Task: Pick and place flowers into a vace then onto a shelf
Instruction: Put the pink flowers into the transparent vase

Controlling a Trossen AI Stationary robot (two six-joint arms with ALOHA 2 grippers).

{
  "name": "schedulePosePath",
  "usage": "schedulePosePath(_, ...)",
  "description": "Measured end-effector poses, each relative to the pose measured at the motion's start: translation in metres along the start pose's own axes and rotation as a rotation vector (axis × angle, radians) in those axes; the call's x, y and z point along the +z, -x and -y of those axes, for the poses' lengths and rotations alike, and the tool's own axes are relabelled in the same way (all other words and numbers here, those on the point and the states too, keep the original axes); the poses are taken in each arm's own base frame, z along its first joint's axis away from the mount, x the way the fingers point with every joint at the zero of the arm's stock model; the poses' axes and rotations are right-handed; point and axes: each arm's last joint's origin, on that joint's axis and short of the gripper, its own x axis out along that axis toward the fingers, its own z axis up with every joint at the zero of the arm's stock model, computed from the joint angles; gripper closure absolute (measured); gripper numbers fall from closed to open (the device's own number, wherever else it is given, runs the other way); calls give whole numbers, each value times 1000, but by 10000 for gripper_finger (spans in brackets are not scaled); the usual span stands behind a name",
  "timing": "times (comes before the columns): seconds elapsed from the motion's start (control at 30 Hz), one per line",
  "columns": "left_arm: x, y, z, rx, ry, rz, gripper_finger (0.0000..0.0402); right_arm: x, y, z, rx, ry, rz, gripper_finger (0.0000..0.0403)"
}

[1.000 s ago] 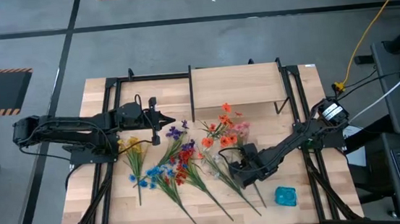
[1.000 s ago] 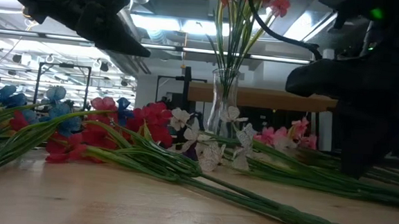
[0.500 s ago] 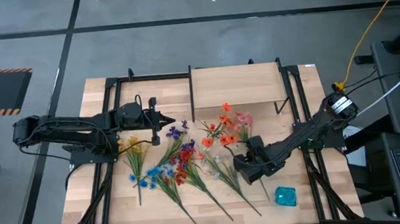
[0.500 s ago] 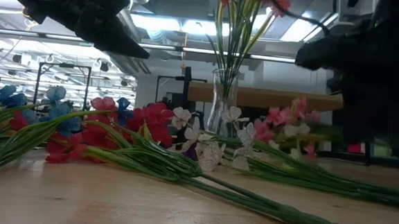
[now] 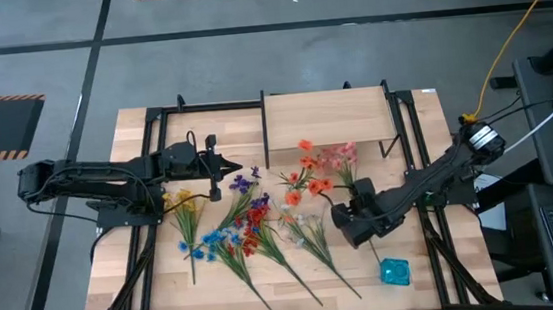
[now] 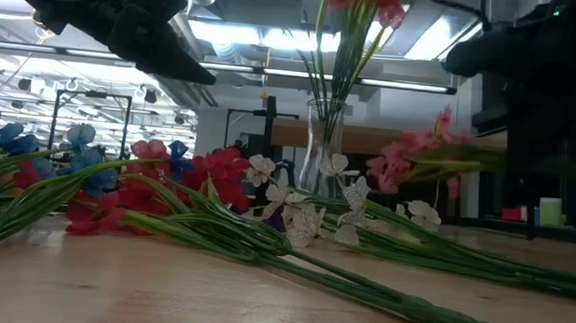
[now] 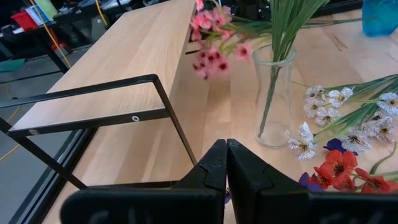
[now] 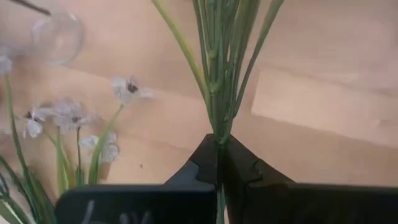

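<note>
Clearly the step in hand was carrying a flower to the vase: the right gripper (image 8: 219, 163) was pinched shut on the green stems of a pink spray (image 5: 337, 157), held up off the table right of centre, with its blooms hanging just near of the shelf (image 5: 329, 118). The glass vase (image 7: 272, 93) stood on the table just left of that spray, already holding orange-red flowers (image 5: 309, 177). Next, I judged, the stem ends would have to be swung over the vase mouth and lowered in; the spray lay nearly level in the low view, so it would need tipping upright first, and the stems already in the narrow vase left little room.

The left gripper (image 7: 225, 163) waited at the far left of the table, its fingers pressed together on nothing, pointing toward the shelf. Loose flowers (image 5: 233, 234) in red, blue, purple, yellow and white lay spread across the near middle of the table, their long stems crossing under the right arm's path. A small blue-green block (image 5: 395, 271), perhaps a sponge, sat near the right edge. The shelf top was bare.
</note>
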Motion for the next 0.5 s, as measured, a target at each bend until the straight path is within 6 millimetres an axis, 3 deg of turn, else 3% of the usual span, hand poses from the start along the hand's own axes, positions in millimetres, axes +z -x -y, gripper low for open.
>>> schedulePosePath(0.5,0,0,0,0,0,0,396,26,37,25,113,-4,64,400)
